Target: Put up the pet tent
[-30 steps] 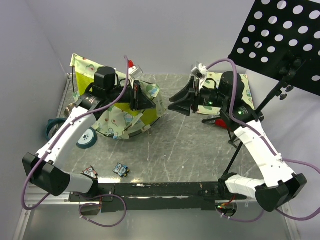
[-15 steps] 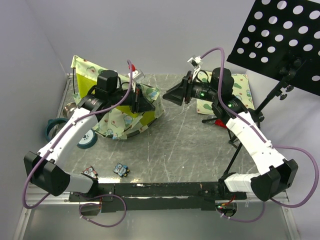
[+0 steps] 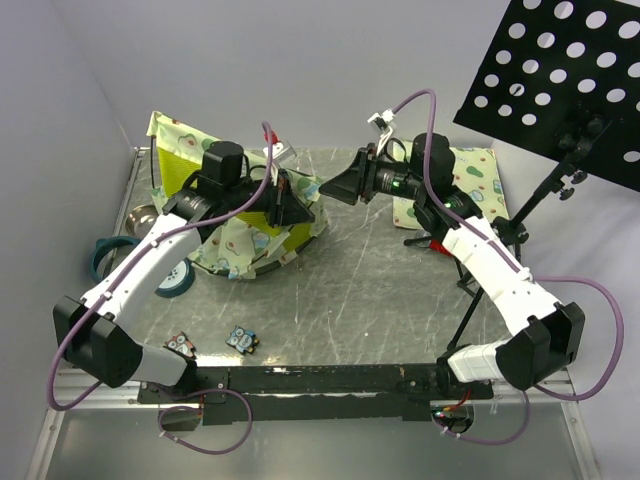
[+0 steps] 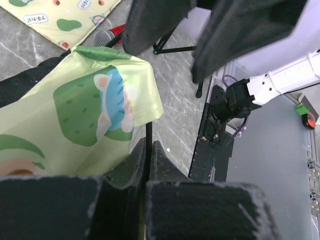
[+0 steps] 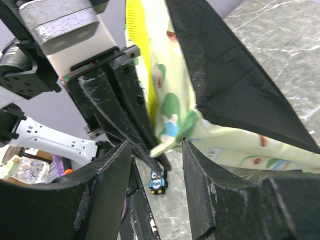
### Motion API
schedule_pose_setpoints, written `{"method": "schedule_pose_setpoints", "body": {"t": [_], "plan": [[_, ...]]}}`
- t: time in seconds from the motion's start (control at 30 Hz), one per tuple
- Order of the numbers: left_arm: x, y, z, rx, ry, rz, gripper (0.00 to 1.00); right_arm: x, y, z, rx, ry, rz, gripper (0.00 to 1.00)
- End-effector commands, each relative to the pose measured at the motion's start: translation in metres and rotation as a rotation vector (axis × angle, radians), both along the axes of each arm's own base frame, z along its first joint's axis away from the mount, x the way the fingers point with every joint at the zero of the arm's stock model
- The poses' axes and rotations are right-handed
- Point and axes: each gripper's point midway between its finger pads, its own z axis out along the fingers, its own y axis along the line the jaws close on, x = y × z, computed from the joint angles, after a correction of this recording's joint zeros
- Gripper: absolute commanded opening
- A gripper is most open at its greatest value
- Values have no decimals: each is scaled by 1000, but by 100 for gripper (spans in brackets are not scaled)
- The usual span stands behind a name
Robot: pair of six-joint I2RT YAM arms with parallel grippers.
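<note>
The pet tent (image 3: 238, 245) sits slumped at about ten o'clock on the grey, scratched table (image 3: 380, 300). It is soft cream-green cloth with lime panels. At its nine o'clock is a steel bowl (image 3: 140, 216), its inside hidden. The left pincer (image 4: 148, 152) is pinched tight on a thin black pole (image 4: 148, 131) at the tent's edge. The right pincer (image 5: 156, 146), at the tent's three o'clock, stands half apart. A cloth corner shows between its fingers, but I cannot tell if it touches.

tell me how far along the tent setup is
Done: the pet tent is partly raised but slumped. In hand: the left gripper pinches its thin pole; the right gripper is open by a fabric corner. Left: forming a standing dome.
</note>
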Motion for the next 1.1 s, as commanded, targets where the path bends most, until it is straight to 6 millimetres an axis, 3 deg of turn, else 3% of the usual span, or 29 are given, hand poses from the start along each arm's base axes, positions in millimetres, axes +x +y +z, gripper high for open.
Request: {"method": "schedule_pose_setpoints", "body": {"t": [0.0, 0.3, 0.5, 0.57, 0.9, 1.07], "plan": [[6, -6, 12, -28, -40, 13, 1, -4, 8, 8, 32, -13, 2, 52], [7, -10, 15, -49, -31, 7, 1, 2, 8, -16, -8, 53, -60, 40], [5, -14, 18, -60, -30, -12, 1, 7, 13, -23, 2, 74, -56, 18], [6, -16, 19, -66, -30, -12, 1, 8, 15, -20, 19, 59, -50, 1], [21, -27, 35, -149, 30, 9, 1, -11, 26, -26, 37, 44, 16, 0], [27, -33, 60, -255, 58, -2, 1, -18, 31, -34, 23, 25, 59, 0]]}}
